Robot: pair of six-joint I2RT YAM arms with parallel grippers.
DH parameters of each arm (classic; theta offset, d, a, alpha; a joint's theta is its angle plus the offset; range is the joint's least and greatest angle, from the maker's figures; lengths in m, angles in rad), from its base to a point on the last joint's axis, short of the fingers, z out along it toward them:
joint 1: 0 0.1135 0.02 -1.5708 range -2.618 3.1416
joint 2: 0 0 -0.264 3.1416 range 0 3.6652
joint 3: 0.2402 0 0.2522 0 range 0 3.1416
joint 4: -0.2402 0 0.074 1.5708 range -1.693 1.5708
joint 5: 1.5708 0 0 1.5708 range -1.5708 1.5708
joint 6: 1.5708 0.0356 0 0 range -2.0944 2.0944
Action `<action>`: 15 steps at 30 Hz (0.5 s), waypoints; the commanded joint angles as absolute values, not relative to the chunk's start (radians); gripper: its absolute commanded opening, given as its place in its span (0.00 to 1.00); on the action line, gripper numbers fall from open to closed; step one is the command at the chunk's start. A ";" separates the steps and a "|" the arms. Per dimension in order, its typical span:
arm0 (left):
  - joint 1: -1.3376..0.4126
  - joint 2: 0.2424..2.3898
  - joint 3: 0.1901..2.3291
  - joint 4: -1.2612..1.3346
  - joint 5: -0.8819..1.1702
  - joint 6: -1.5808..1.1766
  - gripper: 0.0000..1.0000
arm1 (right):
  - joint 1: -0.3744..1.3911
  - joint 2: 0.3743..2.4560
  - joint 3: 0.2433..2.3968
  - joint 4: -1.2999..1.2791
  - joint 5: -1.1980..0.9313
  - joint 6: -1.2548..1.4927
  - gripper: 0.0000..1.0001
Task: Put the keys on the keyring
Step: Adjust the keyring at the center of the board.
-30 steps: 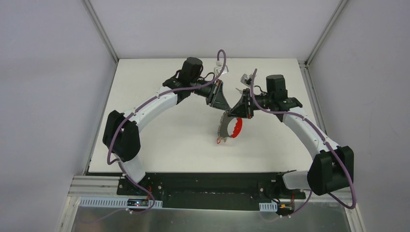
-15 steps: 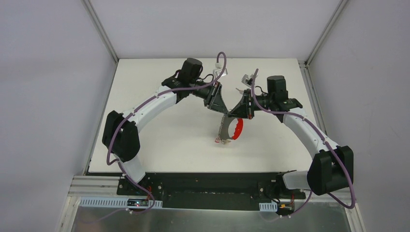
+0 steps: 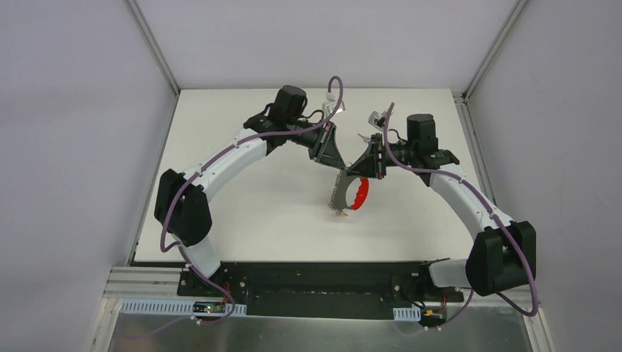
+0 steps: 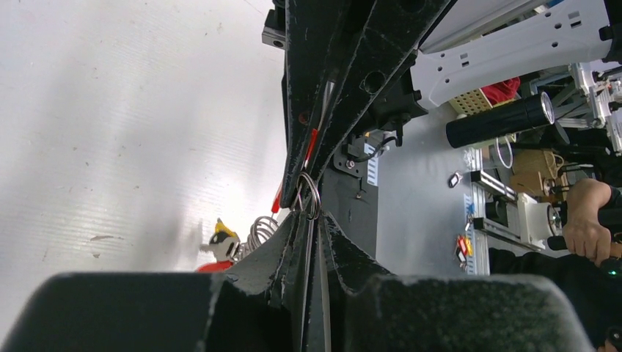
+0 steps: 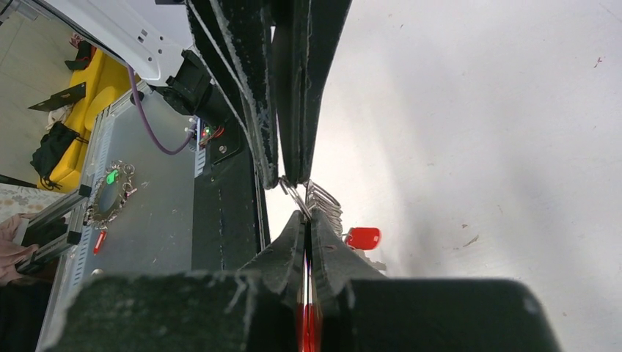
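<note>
Threading is the step in hand, as I judge it. My right gripper [image 5: 306, 220] is pressed together on the grey half of the keyring [image 3: 349, 192], which hangs from it over the middle of the white table [image 3: 242, 198], its metal clips [image 5: 324, 198] turned toward my other arm. A red-tagged key [image 5: 363, 237] and a yellow-tagged key [image 4: 222, 238] hang by the clips. My left gripper [image 4: 312, 220] meets it tip to tip, fingers all but closed on something thin that I take for a key, its small metal ring [image 4: 309, 196] poking out against the clips. Next I must work that ring onto a free clip, holding the keyring steady, before letting go.
</note>
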State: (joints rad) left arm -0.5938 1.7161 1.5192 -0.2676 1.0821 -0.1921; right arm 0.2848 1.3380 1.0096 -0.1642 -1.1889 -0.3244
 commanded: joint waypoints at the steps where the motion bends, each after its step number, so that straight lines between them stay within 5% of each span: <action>1: -0.586 1.691 1.571 -0.274 1.066 -0.176 0.12 | 0.282 1.334 1.011 -0.119 -1.234 -0.306 0.00; 15: -0.596 1.716 1.610 -0.307 1.052 -0.176 0.08 | 0.289 1.336 1.012 -0.117 -1.219 -0.301 0.00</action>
